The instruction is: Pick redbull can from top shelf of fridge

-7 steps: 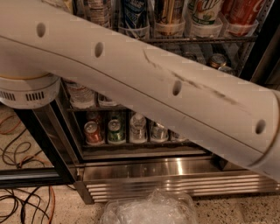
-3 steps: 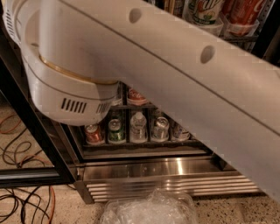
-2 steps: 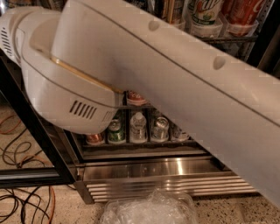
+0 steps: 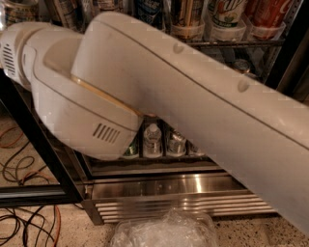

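The big white robot arm (image 4: 193, 106) fills nearly all the free room before the fridge (image 4: 183, 202). Its end effector lies outside the view, so I cannot tell its state. The redbull can (image 4: 146, 9) stands upright on the top shelf (image 4: 227, 43), cut by the upper edge, label unreadable. A red Coca-Cola can (image 4: 268, 12) stands further right.

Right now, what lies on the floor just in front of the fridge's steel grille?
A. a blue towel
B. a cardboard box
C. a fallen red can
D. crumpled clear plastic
D: crumpled clear plastic lies just below the grille at the base of the fridge. The white arm covers much of the shelves, and the gripper is out of view.
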Motion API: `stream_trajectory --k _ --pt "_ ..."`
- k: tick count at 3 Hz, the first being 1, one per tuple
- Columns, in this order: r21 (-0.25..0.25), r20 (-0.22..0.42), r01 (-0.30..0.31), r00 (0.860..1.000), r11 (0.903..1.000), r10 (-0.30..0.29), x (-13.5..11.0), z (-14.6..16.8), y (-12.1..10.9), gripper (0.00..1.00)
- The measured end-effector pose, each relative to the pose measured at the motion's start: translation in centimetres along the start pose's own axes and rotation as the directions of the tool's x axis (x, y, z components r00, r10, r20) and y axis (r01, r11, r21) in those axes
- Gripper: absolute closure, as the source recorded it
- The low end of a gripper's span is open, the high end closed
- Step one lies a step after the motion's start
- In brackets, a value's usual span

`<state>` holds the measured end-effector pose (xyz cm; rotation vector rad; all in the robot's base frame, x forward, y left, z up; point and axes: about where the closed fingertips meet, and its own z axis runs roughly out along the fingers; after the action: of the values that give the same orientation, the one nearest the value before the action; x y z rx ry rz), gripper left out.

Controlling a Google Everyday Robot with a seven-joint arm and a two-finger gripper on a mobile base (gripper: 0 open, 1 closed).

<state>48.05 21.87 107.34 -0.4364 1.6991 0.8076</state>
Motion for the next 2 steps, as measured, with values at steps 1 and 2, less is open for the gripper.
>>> stream_trajectory --k 1,2 --pt "-0.102 -0.031 -0.093 0.995 0.9904 0.09 3.3 -1.1 1.5 1.0" --pt "-0.135 -0.048 -0.167 0.986 0.9767 0.162 5.7 -3.4 1.2 1.0"
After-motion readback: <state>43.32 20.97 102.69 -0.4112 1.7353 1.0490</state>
